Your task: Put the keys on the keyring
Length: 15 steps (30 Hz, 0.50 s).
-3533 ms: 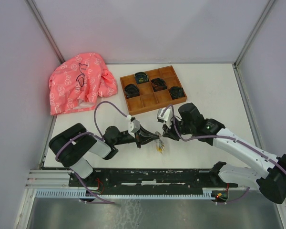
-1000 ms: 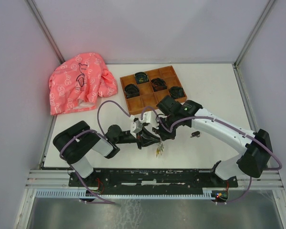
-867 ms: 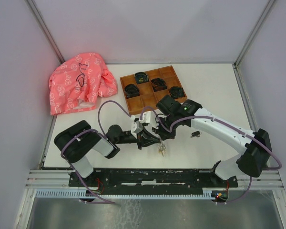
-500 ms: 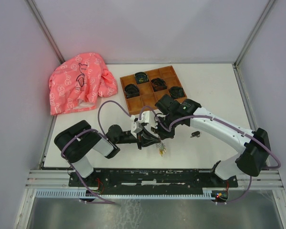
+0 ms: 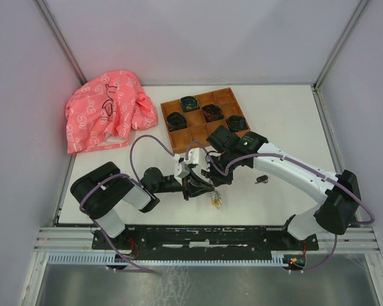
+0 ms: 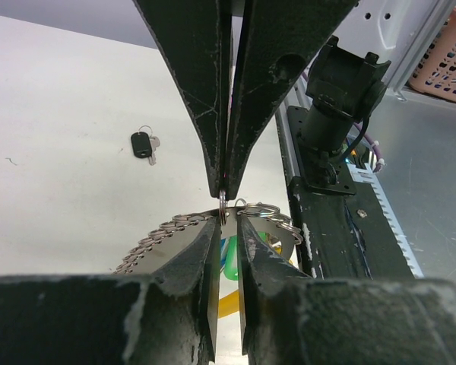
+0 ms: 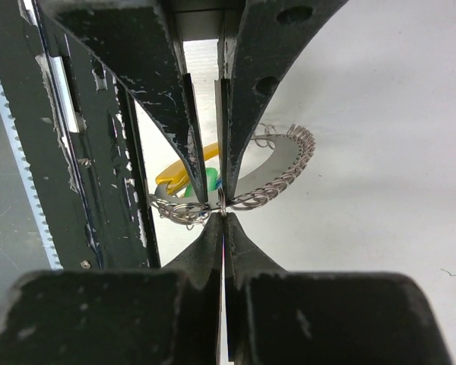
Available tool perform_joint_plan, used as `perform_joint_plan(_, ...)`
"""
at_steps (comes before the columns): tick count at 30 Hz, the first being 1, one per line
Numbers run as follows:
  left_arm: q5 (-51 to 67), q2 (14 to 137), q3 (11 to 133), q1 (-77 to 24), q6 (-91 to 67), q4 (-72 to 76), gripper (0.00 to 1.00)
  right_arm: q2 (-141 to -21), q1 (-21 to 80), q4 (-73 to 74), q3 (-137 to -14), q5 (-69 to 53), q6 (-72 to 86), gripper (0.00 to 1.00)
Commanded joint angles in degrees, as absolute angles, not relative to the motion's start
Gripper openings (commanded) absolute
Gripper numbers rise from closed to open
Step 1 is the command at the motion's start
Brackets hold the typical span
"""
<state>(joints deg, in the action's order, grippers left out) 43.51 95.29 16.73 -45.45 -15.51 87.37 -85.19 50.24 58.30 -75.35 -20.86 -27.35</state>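
My left gripper (image 5: 202, 185) and right gripper (image 5: 216, 180) meet tip to tip well above the table. The keyring (image 6: 167, 230) is a grey band edged with chain links, and its far arc (image 7: 283, 173) curves past the left fingertips. Its green tag (image 6: 232, 258) and yellow tag (image 7: 184, 172) hang below. The left jaws stand narrowly apart around the keyring's near side. My right fingers (image 6: 205, 91) are shut on a small split ring (image 7: 223, 201) at the band's edge. The black-headed key (image 6: 141, 144) lies alone on the table (image 5: 262, 180). The blue key is not clearly visible.
A wooden tray (image 5: 205, 118) with dark coiled bundles stands behind the grippers. A pink cloth (image 5: 107, 109) lies at the back left. The black mounting rail (image 6: 342, 228) runs along the table's near edge, close in front of the hanging tags.
The right gripper has turned. The hanging tags have shifted a little. The black key stays where it lay.
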Motion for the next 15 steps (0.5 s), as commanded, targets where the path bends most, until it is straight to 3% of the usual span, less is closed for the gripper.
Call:
perform_joint_plan(1, 42.3, 92.0, 17.5, -46.3, -15.3, 99.1, 0.21, -87.8, 52.1, 58.9, -76.2, -18.9, -29.1, 0.01)
perform_joint_plan(15, 36.9, 89.4, 14.8, -45.9, -13.0, 99.1, 0.23, -87.3, 52.2, 59.2, -75.7, -18.6, -29.3, 0.01)
